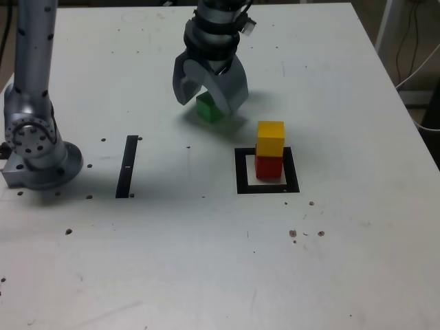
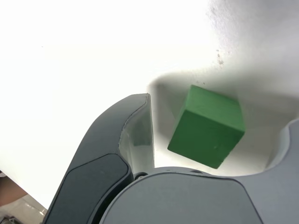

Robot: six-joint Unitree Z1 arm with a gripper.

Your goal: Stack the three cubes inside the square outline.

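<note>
- Exterior view: the end effector (image 1: 208,100) points down at the white tabletop (image 1: 206,275), its two grey jaws spread wide on either side of the green cube (image 1: 207,108). The cube sits on the tabletop, partly hidden behind the jaw on the exterior view's right.
- Whether either jaw touches the cube cannot be told from this view.
- The yellow cube (image 1: 270,138) rests on the red cube (image 1: 269,166), which stands in the white centre of the square outline (image 1: 240,172), toward the exterior view's right and nearer the camera than the green cube.
- A narrow black strip (image 1: 127,166) lies flat on the exterior view's left, near the arm's round base (image 1: 38,148). Small dark specks dot the tabletop.
- Nothing lies between the green cube and the stack.
- Wrist view: only here does the gap show. The green cube (image 2: 208,126) lies between the jaws with bare tabletop (image 2: 93,46) visible between it and the dark jaw, so that jaw is clear of it.
- The other jaw is only at the frame's edge; contact there cannot be told.
- The stack and outline are out of this view.
</note>
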